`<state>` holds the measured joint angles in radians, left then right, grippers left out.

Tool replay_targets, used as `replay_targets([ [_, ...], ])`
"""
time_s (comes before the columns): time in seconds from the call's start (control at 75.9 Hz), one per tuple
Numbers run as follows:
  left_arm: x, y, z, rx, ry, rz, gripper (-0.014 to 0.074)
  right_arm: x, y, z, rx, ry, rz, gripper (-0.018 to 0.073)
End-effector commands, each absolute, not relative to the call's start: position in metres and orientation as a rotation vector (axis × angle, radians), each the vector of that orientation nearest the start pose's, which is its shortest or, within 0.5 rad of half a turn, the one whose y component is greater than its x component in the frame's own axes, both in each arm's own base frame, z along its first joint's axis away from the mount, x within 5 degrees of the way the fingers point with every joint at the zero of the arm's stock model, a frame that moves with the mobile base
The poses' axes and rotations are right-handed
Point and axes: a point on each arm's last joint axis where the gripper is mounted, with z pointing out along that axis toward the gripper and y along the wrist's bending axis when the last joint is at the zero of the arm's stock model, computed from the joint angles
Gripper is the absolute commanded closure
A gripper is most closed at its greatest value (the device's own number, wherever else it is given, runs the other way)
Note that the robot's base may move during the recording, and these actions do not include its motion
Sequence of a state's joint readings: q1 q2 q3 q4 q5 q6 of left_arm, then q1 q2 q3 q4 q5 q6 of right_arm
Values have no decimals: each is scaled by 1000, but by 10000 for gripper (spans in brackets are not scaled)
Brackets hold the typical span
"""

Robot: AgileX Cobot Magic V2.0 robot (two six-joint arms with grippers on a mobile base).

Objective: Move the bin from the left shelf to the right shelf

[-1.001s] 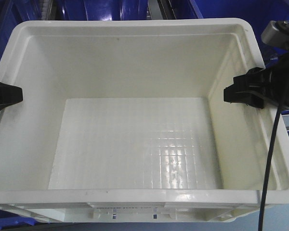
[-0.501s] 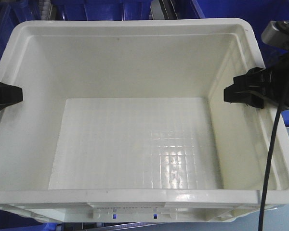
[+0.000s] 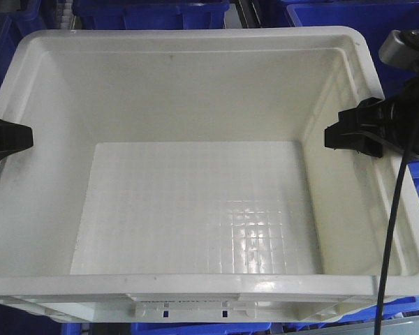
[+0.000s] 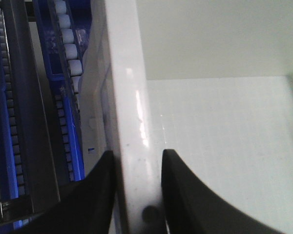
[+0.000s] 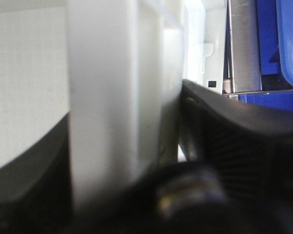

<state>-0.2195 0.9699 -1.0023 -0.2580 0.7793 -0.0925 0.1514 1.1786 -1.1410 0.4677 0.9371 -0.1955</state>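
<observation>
A: What's moved since a second ago?
B: Only the background. The dark blue crates (image 3: 153,14) now fill most of the strip above the bin (image 3: 195,91). They also show under its near edge and off its right side, where less blue showed before. The bin sits at the same spot in your front view, and both grippers are at the same places on it.
A: Jaws?
B: Your left gripper (image 3: 14,137) is clamped on the bin's left rim. In the left wrist view one dark finger (image 4: 95,195) is outside the wall and the other inside, both touching the white plastic. Your right gripper (image 3: 349,136) bites the right rim the same way. The right wrist view is blurred, but there's a dark finger tight against each side of the wall.
A: Where's the bin?
B: Between your two grippers, open side up, grid floor showing, filling the front view with blue crates behind and below. Can't tell if it rests on anything. A track of white rollers (image 4: 68,44) runs just beside its left wall; can't tell which shelf that is. A black cable (image 3: 391,237) hangs across the right rim.
</observation>
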Motion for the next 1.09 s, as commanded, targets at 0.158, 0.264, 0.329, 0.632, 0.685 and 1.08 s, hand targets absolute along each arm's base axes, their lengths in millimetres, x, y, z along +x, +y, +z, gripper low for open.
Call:
replay_targets([
  [0.158,179,-60,406,11,2038,-563,602,222,73,400,-209,2218,660,565],
  [0.264,179,-60,406,11,2038,-563,602,222,73,400,-209,2218,660,565],
  [0.329,179,-60,406,11,2038,-563,602,222,73,400,-209,2218,660,565],
  [0.632,179,-60,406,11,2038,-563,602,222,73,400,-209,2218,660,565],
  [0.685,179,-60,406,11,2038,-563,602,222,73,400,-209,2218,660,565],
  [1.08,179,-60,406,11,2038,-563,602,222,73,400,-209,2218,660,565],
])
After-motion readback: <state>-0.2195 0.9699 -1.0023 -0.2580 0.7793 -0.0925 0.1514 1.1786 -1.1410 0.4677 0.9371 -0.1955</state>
